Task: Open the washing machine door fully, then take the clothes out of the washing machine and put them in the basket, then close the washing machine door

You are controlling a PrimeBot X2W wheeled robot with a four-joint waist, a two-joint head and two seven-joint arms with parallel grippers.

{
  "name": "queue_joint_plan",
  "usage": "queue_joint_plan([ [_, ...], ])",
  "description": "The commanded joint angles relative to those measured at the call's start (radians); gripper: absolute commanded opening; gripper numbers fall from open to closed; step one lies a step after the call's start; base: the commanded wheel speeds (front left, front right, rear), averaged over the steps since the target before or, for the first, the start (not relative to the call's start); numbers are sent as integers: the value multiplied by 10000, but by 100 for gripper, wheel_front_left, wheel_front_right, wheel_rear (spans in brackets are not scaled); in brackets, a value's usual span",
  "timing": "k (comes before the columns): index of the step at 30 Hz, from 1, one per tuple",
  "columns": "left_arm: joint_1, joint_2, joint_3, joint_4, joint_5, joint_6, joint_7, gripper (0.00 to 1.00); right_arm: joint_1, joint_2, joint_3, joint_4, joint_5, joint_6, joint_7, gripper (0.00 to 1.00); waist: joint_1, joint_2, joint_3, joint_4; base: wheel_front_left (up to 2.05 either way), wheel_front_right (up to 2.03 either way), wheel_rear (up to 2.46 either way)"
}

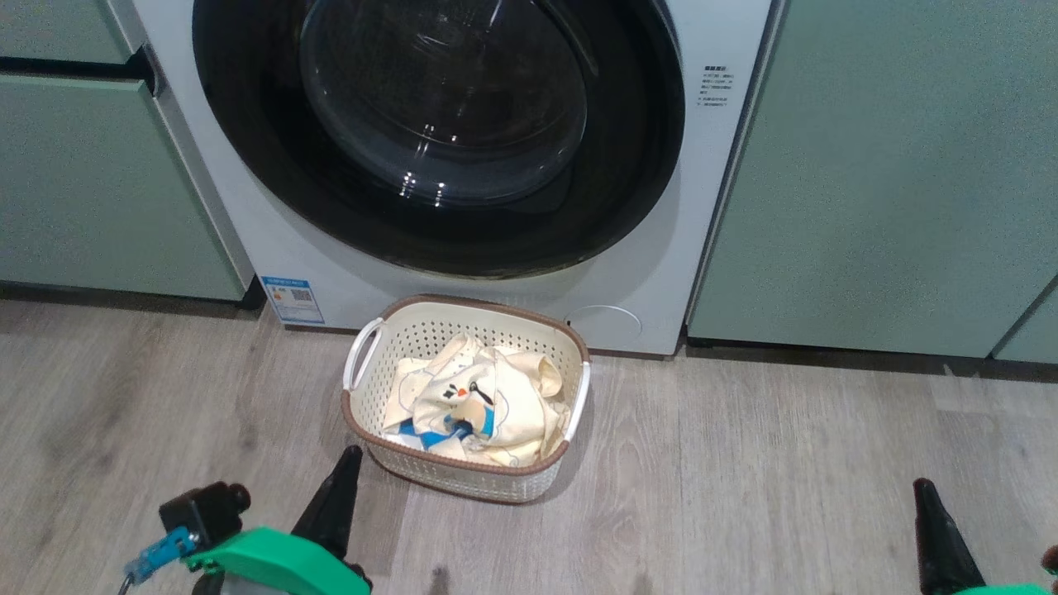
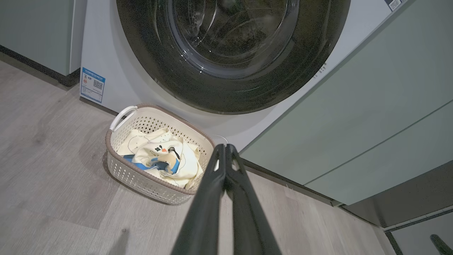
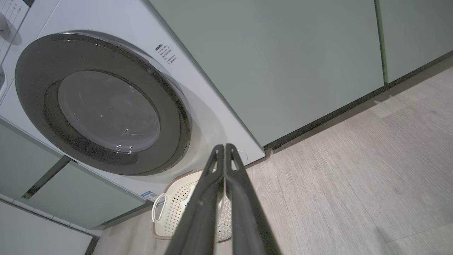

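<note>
One heap of pale yellow clothes (image 1: 475,405) sits in the single cream basket (image 1: 463,307) on the floor (image 1: 744,496), just in front of the one washing machine (image 1: 645,273), its door (image 1: 248,165) shut. My left fingers (image 2: 212,184) and right fingers (image 3: 212,184), two each, are pinched closed, empty.

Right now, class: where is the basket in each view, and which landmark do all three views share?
Head view: basket low centre, below the door.
Left wrist view: basket left of centre, below the door.
Right wrist view: basket at the bottom edge, partly behind the right end effector.
Shared landmark: the black-rimmed door.
</note>
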Motion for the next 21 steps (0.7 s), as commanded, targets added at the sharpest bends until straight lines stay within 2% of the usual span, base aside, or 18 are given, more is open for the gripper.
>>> queue_joint_plan([
  [1, -569, 25, 207, -248, -191, -81, 31, 0, -514, -225, -22, -251, 224, 12, 55, 0, -1, -1, 1, 2, 0, 0, 0],
  [21, -969, -51, 538, 192, -2532, -541, 453, 0, -1072, -287, -155, 122, 2680, 18, 514, 0, -1, -1, 50, 87, 0, 0, 0],
])
